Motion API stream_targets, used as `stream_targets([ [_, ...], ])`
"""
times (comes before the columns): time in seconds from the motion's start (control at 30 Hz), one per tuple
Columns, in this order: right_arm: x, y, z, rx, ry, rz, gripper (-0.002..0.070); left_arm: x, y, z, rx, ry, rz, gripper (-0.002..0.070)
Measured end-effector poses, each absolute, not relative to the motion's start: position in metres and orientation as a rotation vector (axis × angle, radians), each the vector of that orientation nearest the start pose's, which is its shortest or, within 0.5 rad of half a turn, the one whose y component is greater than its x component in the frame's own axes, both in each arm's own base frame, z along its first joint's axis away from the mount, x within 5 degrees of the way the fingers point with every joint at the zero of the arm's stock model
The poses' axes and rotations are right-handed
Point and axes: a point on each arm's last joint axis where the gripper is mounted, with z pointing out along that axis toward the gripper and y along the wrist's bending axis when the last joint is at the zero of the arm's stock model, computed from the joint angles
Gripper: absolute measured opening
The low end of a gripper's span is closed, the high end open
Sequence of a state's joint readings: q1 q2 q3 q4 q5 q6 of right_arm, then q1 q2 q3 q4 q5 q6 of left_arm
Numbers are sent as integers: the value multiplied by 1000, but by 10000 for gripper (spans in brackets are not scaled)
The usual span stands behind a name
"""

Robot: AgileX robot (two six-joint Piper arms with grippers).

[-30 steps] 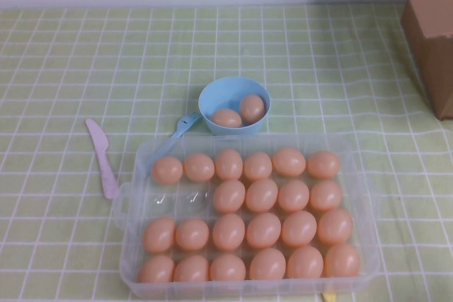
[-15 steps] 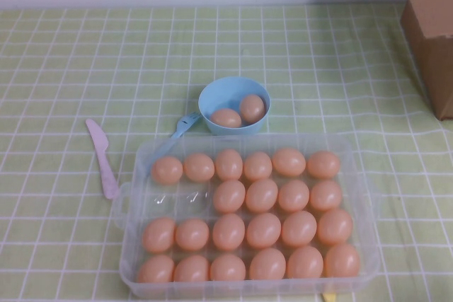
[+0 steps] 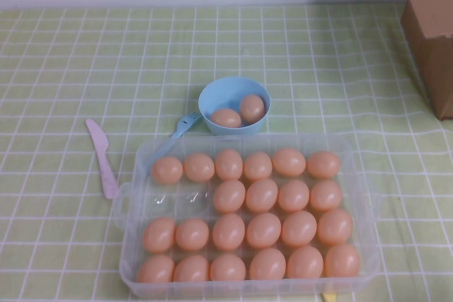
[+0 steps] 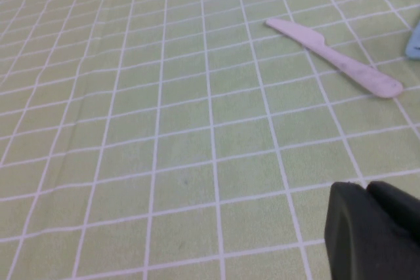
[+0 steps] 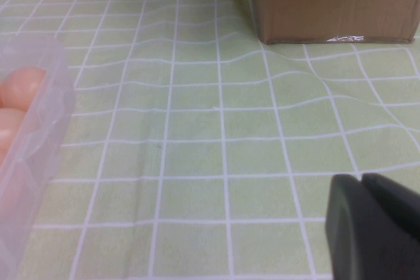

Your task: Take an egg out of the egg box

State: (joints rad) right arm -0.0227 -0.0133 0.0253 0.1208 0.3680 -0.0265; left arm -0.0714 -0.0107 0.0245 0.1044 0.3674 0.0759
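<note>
The clear plastic egg box (image 3: 362,175) stands at the near middle of the table in the high view. It holds several peach-orange eggs, such as one (image 3: 229,196) in the second row. Two cups (image 3: 177,200) at that row's left end are empty. Neither arm shows in the high view. My left gripper (image 4: 364,186) is shut and empty above bare tablecloth, away from the box. My right gripper (image 5: 361,176) is shut and empty over the cloth, to the right of the box's wall (image 5: 33,162), behind which an egg (image 5: 20,86) shows.
A light-blue bowl (image 3: 212,94) with two eggs (image 3: 251,107) sits just behind the box. A blue fork (image 3: 182,126) and a pink plastic knife (image 3: 102,157) lie to its left; the knife also shows in the left wrist view (image 4: 335,60). A brown cardboard box (image 3: 428,26) stands at the far right.
</note>
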Motion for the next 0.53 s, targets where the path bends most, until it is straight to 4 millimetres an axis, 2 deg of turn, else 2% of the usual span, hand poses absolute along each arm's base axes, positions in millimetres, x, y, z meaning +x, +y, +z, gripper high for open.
stream_targets([
  [0.53,53,3,173,71,1860,84,-17,53,-1,172,200,1855,99,-3],
])
